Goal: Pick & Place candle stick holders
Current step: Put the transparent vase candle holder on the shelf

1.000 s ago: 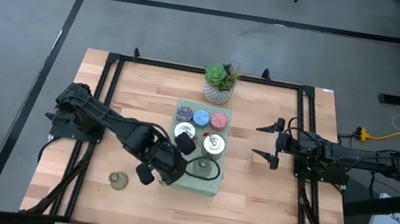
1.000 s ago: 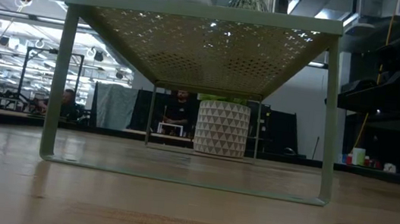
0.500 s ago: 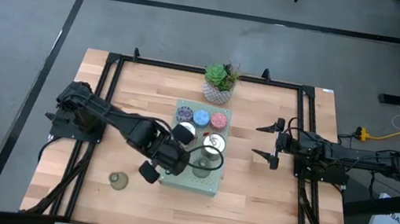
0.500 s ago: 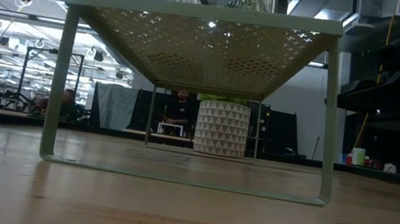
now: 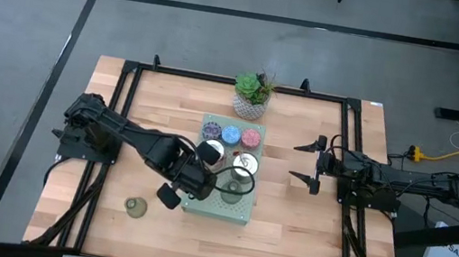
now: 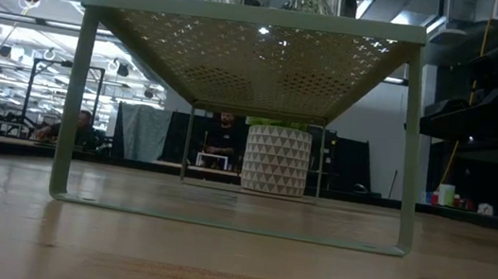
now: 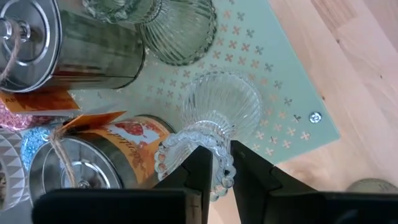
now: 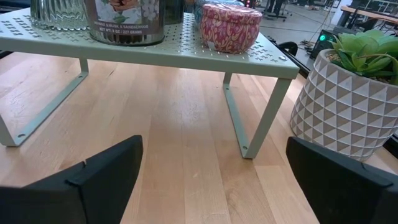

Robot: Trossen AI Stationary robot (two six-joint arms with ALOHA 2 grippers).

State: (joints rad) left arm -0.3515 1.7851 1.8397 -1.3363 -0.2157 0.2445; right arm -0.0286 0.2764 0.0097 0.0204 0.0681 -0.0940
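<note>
Upright, glass holder (image 7: 219, 118) in left jaws

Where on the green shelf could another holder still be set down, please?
The green shelf is bare along its near edge, in front of the clear glass holder that the left gripper grips. Its far half is crowded with the three small tins and two silver tins. The right gripper waits aside.

silver holder (image 7: 28, 34): cut by frame edge | succulent pot (image 8: 348, 102): cropped
</note>
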